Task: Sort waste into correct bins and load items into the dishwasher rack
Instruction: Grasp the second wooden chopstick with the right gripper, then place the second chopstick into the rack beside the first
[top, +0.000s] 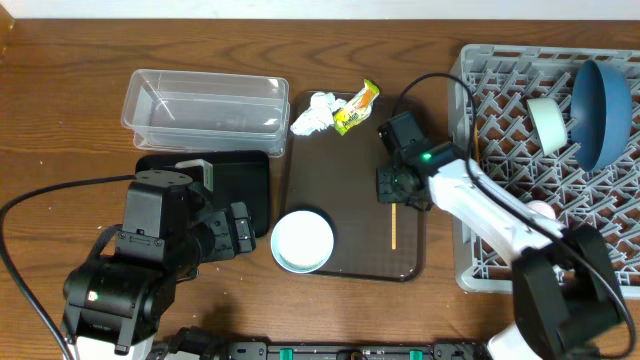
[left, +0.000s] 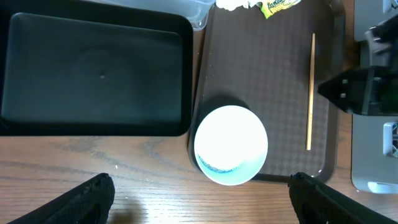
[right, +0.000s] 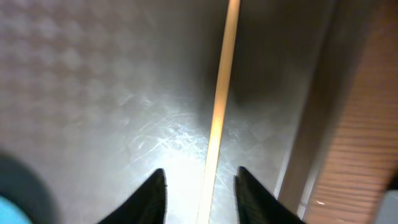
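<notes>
Clock directions are read in the overhead view, with the tray as the dial.

Surface: brown wooden bench (top: 60, 110) with visible grain. A pale wall strip (top: 300, 8) runs along its 12 o'clock edge. A black cable (top: 30, 220) loops over the wood at 9 o'clock.

Tray (top: 350, 170): dark brown with a fine checkered texture. The right wrist view shows a bright glare patch on it.

Chopstick (top: 394, 225): lies flat on the tray toward 4 o'clock, long axis 12 to 6, near the rim. Only one stick can be made out on the tray.

Right tool (right: 200, 193): parted and low over the tray, one finger (right: 152, 193) on each side of the chopstick. It grips nothing; contact cannot be told.

Mint-rimmed bowl (top: 302, 240): upright at the tray's 7 o'clock corner, its outline crossing the rim.

Tissue (top: 313, 113) and wrapper (top: 356, 107): touching each other at the tray's 12 o'clock edge, tissue on the 11 o'clock side.

Clear tub (top: 205, 105): on the bench at 10 o'clock, off the tray. Black tub (left: 93, 74): at 9 o'clock, just beside the tray, partly hidden under the left arm in the overhead view.

Left tool (left: 200, 186): spread wide and empty, over the black tub's corner at 8 o'clock, near the mint-rimmed bowl.

Rack (top: 480, 90): at 3 o'clock, just beside the tray. The blue bowl (top: 603, 110) stands on edge in its 1 o'clock corner, with a pale bowl (top: 548, 122) tilted beside it.
</notes>
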